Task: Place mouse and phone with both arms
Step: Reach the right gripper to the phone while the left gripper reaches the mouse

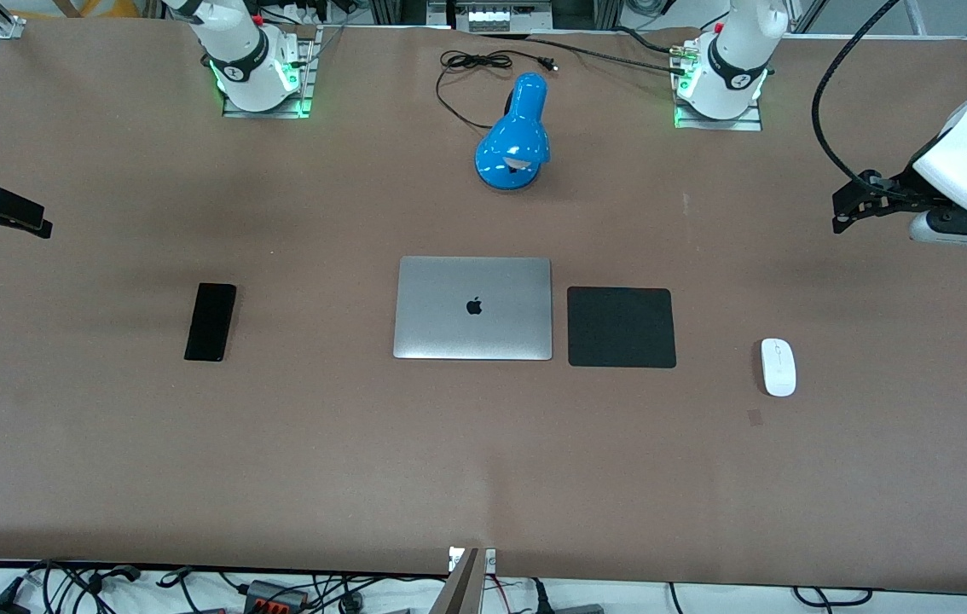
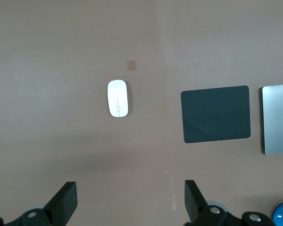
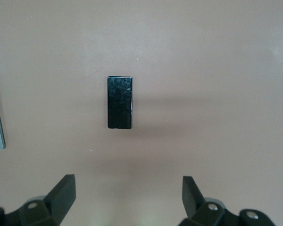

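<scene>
The white oval mouse lies on the brown table toward the left arm's end, beside the black mouse pad. It also shows in the left wrist view. The slim black phone lies toward the right arm's end, apart from the laptop, and shows in the right wrist view. My left gripper hangs open and empty in the air over bare table at its end; its own view shows the fingers wide apart. My right gripper hangs open and empty over bare table at its end, fingers wide apart.
The closed silver laptop sits mid-table with the mouse pad beside it. A blue desk lamp with a black cable stands between the arm bases, farther from the front camera. A small brown patch marks the table near the mouse.
</scene>
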Tool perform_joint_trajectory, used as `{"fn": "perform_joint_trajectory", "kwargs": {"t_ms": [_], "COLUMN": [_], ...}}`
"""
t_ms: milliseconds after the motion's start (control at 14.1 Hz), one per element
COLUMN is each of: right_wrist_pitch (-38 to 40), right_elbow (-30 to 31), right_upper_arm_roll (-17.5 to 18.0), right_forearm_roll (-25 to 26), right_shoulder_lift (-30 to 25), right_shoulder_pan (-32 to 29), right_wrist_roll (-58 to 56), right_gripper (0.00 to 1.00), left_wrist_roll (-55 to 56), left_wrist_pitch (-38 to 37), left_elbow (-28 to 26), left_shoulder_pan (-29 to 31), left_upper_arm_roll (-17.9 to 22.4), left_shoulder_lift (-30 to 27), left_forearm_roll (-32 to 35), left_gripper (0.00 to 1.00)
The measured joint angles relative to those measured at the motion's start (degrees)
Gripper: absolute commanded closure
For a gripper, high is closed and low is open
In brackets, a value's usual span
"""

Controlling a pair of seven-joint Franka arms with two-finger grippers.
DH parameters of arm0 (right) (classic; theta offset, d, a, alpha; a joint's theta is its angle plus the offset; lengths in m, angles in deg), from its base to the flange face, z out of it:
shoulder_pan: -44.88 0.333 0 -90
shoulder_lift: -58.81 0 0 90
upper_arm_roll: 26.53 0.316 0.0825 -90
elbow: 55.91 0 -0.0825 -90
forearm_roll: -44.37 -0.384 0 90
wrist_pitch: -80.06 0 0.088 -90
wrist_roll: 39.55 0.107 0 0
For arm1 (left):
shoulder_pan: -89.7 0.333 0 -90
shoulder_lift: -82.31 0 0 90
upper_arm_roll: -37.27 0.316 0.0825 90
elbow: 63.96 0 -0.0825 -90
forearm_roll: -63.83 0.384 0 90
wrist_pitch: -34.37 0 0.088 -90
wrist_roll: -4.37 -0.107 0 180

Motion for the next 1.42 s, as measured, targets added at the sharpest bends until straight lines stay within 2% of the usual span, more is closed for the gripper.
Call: {"fn": "perform_joint_trajectory", "kwargs": {"t_ms": [638,992,1134,1417], "right_wrist_pitch": [0.09,0.18,-7.72,-31.58], "right_elbow": [0.05,2.78,8.22,23.62], "right_upper_arm_roll": [0.00,0.12,0.13,0.23], "right_forearm_roll": [0.00,0.01,0.01,0.01], "right_shoulder_lift": [0.07,3.67,5.32,6.56], "right_shoulder_pan": [0.00,0.44,0.59,1.36], "right_wrist_roll": [-0.38,-0.87,-0.87,-0.83], "right_gripper": [0.00,0.00,0.00,0.00], "left_wrist_roll": [-0.02,-0.27,-0.27,-0.32], "left_wrist_pitch": [-0.62,-0.81,2.65,18.46], "left_elbow": [0.85,1.13,1.04,-0.22], "left_shoulder_pan": [0.44,1.25,1.37,3.17], "left_upper_arm_roll": [0.06,0.17,0.22,0.36], "left_shoulder_lift": [2.03,10.38,15.82,25.76], "left_forearm_roll": [0.00,0.00,0.00,0.09], "left_gripper": [0.00,0.00,0.00,0.00]}}
